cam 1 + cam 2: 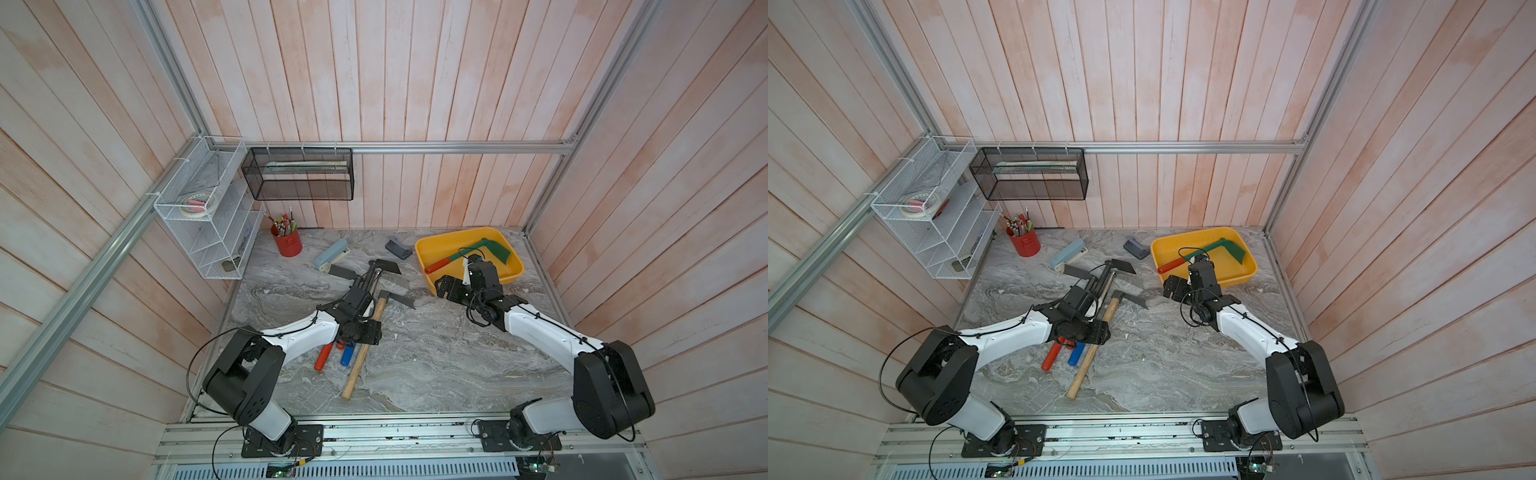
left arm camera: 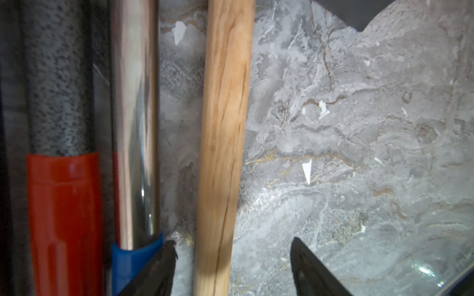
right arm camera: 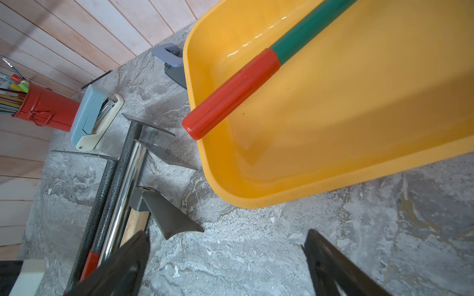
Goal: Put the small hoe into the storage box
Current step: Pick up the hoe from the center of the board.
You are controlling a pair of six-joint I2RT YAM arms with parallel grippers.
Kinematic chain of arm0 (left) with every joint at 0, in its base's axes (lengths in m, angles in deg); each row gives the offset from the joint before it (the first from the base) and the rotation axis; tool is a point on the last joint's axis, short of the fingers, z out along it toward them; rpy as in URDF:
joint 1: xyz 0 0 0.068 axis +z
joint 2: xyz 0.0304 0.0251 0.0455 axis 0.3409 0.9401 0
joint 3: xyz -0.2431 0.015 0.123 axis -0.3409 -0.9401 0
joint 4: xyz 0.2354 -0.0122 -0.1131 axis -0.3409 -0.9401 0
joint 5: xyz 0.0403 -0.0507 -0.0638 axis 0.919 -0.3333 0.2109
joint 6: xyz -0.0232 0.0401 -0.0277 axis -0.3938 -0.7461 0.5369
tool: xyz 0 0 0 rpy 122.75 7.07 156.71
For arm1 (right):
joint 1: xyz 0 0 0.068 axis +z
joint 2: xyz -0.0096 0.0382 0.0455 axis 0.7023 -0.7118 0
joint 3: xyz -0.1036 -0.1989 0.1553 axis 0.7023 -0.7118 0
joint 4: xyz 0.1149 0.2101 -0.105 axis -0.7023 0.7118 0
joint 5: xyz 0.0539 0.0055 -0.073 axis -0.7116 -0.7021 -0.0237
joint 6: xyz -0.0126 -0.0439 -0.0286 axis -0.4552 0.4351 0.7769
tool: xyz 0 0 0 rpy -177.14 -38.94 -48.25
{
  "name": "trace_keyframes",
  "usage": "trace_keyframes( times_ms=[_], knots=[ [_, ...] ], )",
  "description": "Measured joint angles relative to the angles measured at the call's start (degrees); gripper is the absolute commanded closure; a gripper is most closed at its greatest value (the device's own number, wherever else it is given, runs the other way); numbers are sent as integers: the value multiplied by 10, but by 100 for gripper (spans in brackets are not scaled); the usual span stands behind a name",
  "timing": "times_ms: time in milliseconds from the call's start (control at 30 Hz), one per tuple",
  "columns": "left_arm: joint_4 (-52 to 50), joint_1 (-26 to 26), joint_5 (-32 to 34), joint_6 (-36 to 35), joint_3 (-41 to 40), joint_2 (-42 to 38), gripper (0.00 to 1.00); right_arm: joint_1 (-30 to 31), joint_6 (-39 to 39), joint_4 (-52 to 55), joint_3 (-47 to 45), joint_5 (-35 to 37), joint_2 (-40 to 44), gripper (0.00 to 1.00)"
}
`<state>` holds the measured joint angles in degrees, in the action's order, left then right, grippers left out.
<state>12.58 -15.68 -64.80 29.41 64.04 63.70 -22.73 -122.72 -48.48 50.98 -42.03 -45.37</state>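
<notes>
Left wrist view: left gripper (image 2: pixel 233 243), fingers (image 2: pixel 154 271) spread, straddles the pale round wooden hoe handle (image 2: pixel 225 128); centre it before squeezing; right gripper (image 3: pixel 228 234) gapes empty.

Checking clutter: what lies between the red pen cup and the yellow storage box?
A blue stapler and a grey hole punch, seen in both top views.

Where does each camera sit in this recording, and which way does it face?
Top views: high over the robot's side of the marble table, looking down toward the back wall; both show the left arm and right arm whole.
Left wrist: on the left arm, over the wooden handle, chrome shaft and speckled shaft; its open jaws flank that handle.
Right wrist: on the right arm, facing the yellow storage box holding a green hoe; open jaws over the marble.
Shared: both wrist views show the chrome shaft.
</notes>
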Motion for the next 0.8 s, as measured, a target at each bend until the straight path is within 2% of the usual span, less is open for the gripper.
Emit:
trace_keyframes(
  times_ms=[267,800],
  knots=[
    [-14,-10,32,3,12,12,30,0,-2,-9,-8,-1,2,4],
    [-28,-28,71,13,27,40,41,0,-2,-11,-19,0,10,5]
  ],
)
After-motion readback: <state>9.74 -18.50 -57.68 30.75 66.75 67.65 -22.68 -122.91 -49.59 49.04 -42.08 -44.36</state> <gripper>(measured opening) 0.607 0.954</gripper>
